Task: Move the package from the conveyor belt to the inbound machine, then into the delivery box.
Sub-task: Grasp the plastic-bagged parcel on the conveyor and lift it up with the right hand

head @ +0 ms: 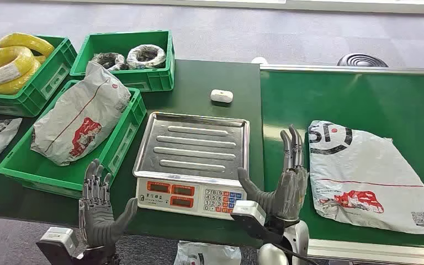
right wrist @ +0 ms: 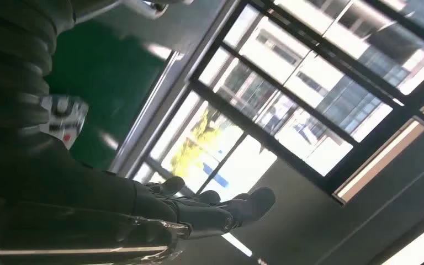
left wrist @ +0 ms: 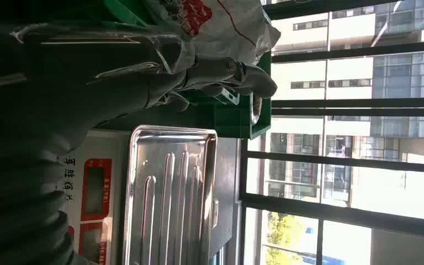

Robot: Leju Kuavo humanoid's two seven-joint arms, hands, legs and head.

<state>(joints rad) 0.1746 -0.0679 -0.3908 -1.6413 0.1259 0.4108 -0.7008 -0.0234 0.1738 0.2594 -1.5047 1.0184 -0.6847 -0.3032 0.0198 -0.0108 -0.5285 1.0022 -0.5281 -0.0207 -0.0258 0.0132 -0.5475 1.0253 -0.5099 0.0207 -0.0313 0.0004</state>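
Right now you are at the very first step: the package (head: 372, 176) lies flat on the green conveyor belt (head: 359, 99), filling the lower right of the head view, and neither hand has touched it.

Largest first after the belt: the dark green surface (head: 199, 83) carries the inbound machine (head: 192, 165), a scale with a bare steel tray at the centre of the frame and a keypad along its lower edge. To its left sits the delivery box (head: 122, 138), a green crate that already holds one grey mailer (head: 80, 118). Two more green crates stand in the upper left, one with yellow cable coils (head: 8, 61), one with smaller wrapped rolls (head: 143, 55). A small white object (head: 221, 96) rests on the surface just above the tray.

Your right hand (head: 286, 182) stands upright between the scale and the package, near the package's left edge but apart from it, fingers spread and holding nothing. Your left hand (head: 99, 210) hovers at the lower left, by the box's near corner, also empty with its fingers apart.

Next, I judge, you need to carry the right hand rightward and down over the package, get fingers under or around its limp edge, and lift it across to the steel tray. Expect the soft bag to sag and slip.
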